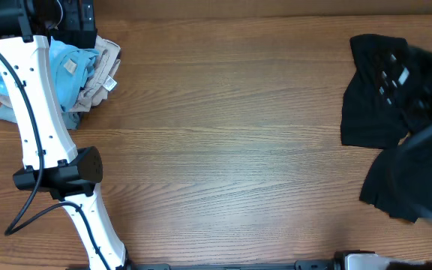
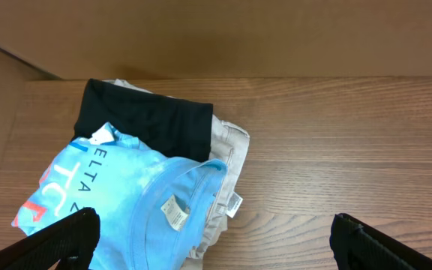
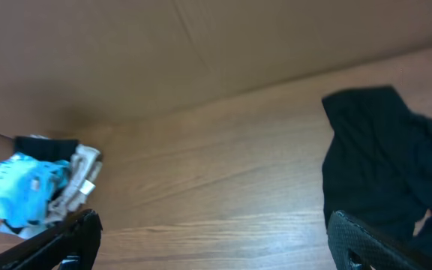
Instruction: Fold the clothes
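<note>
Blue T-shirt [image 2: 118, 195] was found piled far left; black garment [image 1: 373, 112] was noted right. The left gripper [image 2: 216, 220] and right gripper [image 3: 214, 221] were seen spread wide, empty.

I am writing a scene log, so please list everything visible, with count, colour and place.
T-shirt: one, light blue with white and red print, top of the pile at the table's far left.
black garment in the pile: one, black, partly under the T-shirt.
beige garment: one, beige, under both.
black garment lying apart: one, black, crumpled at the table's right.
table: one, brown wood, under everything.
left fingers: two, black, open over the pile.
right fingers: two, black, open, holding nothing.
</note>
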Motion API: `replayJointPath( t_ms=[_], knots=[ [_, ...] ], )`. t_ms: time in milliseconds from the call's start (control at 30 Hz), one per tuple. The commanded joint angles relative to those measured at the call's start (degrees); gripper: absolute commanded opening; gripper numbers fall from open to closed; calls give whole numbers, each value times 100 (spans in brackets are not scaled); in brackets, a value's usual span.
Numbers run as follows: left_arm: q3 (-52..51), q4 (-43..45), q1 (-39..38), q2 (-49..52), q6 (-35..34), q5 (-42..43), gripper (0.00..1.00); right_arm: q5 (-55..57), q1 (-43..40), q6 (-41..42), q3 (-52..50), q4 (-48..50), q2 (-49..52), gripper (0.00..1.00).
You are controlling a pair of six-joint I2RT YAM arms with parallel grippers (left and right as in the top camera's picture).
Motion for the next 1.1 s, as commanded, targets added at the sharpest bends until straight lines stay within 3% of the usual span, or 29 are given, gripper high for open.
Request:
replayJointPath(
  t_ms=[0,200,300,467,667,767,800,1067],
  knots=[
    [-15,-15,22,39,-15,63,100,-52,46,15,2,-9,-98,100],
    [-20,-15,22,39,-15,63,100,-44,46,7,7,-26,-317,100],
    [-20,-15,22,39,-15,63,100,483,46,-52,-42,15,-299,100],
    [-20,-15,22,39,-15,63,100,1088,46,-278,-997,1187,-573,100],
    [-20,-15,22,39,-15,66,100,1080,46,-498,-4033,3969,-1884,100],
    [-20,-15,22,39,-15,66,100,1078,46,-492,-5884,5469,-2723,100],
    [-20,-15,22,39,-15,63,100,1021,46,-457,-7053,6382,-3270,100],
    [-20,-15,22,39,-15,63,100,645,46,-457,-11355,9508,-5405,100]
  ],
)
